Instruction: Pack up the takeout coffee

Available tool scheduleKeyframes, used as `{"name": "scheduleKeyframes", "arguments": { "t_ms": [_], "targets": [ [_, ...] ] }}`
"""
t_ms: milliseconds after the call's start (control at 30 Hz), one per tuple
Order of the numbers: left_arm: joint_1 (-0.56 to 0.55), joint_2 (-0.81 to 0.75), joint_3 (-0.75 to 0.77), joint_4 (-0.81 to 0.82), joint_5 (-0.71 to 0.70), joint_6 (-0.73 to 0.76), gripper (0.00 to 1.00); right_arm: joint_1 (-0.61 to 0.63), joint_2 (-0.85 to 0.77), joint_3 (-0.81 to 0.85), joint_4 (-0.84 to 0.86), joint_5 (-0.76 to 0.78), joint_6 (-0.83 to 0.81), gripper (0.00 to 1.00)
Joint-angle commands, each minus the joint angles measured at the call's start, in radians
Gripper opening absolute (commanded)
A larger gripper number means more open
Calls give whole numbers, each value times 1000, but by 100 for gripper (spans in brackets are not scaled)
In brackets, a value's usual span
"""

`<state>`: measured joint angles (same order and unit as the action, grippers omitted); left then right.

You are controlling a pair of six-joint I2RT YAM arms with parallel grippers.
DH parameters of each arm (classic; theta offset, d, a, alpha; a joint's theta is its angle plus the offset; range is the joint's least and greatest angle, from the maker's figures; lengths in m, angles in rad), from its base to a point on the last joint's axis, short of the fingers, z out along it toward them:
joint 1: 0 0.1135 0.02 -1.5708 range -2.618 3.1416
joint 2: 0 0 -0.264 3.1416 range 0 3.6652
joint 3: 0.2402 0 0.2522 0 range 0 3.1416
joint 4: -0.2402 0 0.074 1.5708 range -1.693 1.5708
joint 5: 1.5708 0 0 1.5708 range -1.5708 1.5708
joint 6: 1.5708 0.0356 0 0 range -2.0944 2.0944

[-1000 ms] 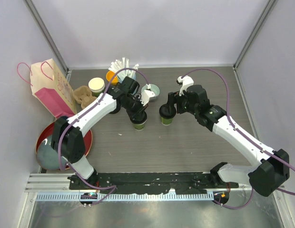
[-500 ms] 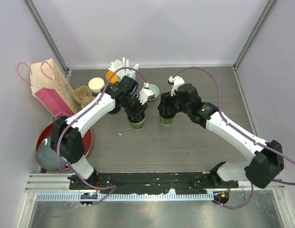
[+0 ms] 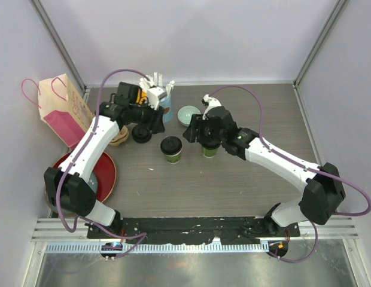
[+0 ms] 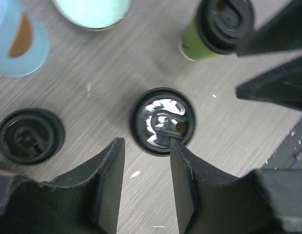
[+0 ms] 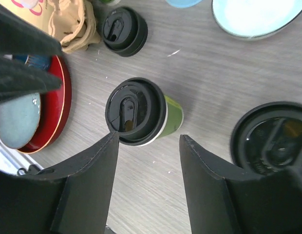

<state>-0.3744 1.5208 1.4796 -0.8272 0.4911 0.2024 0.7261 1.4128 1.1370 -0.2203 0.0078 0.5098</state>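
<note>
Two dark-green takeout coffee cups with black lids stand mid-table: the left cup (image 3: 171,148) and the right cup (image 3: 210,150). My left gripper (image 3: 148,122) hangs open at the back left, above a loose black lid (image 3: 141,133). In the left wrist view the left cup (image 4: 163,121) shows just beyond the gripper (image 4: 146,146), with nothing between the fingers. My right gripper (image 3: 195,133) stands open over the right cup. The right wrist view has the left cup (image 5: 136,112) ahead of the gripper (image 5: 148,139) and the right cup (image 5: 270,139) outside the right finger.
A pale green bowl (image 3: 188,114) and a blue cup of white straws (image 3: 163,101) stand behind the cups. At the left are a pink paper bag (image 3: 64,110), a cardboard cup carrier (image 3: 118,137) and a red plate (image 3: 100,179).
My left gripper opened, rose off the left cup's lid and drew back to the back left. The right arm shifted left over the right cup and its jaws narrowed.
</note>
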Motion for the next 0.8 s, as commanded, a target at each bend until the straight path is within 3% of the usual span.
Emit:
{"name": "scheduleKeyframes", "arguments": {
  "t_ms": [0, 100, 300, 767],
  "targets": [
    [63, -34, -99, 166, 18, -129, 45, 35, 55, 32, 41, 17, 152, 56],
    [63, -21, -148, 212, 33, -152, 46, 33, 103, 29, 27, 6, 179, 50],
    [68, 6, -189, 289, 37, -187, 49, 35, 155, 15, 64, -66, 202, 49],
    [69, 50, -254, 296, 107, -198, 49, 21, 218, 4, 84, -98, 203, 38]
  ]
}}
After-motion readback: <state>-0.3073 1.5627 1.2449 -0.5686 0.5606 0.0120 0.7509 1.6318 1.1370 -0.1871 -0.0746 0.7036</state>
